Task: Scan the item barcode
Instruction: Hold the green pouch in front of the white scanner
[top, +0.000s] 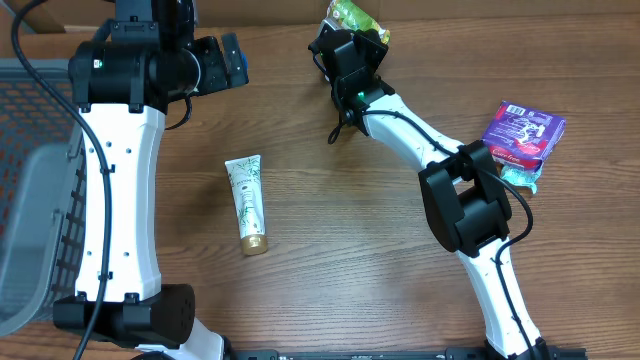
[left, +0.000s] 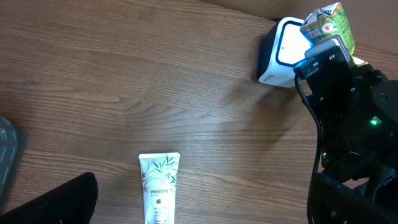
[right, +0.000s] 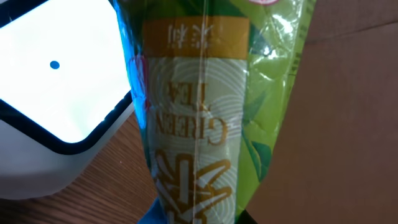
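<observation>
The right gripper (top: 352, 42) is clenched on a green tea packet (top: 353, 16) at the far edge of the table (top: 350, 260), about 12 o'clock in the overhead view (little room beyond it). In the right wrist view the packet (right: 199, 124) fills the middle, with the white scanner (right: 56, 99) just beside it at 9 o'clock; whether they touch I cannot tell. From the left wrist, the scanner (left: 280, 53) stands on the wood at 2 o'clock. The left gripper (top: 232, 60) hangs spread and empty at 11 o'clock. A lotion tube (top: 247, 203) lies flat left of centre, cap toward 6 o'clock, bare wood all round it. A purple box (top: 523, 135) sits at 3 o'clock, well apart. A grey basket (top: 30, 200) lines the 9 o'clock edge.
</observation>
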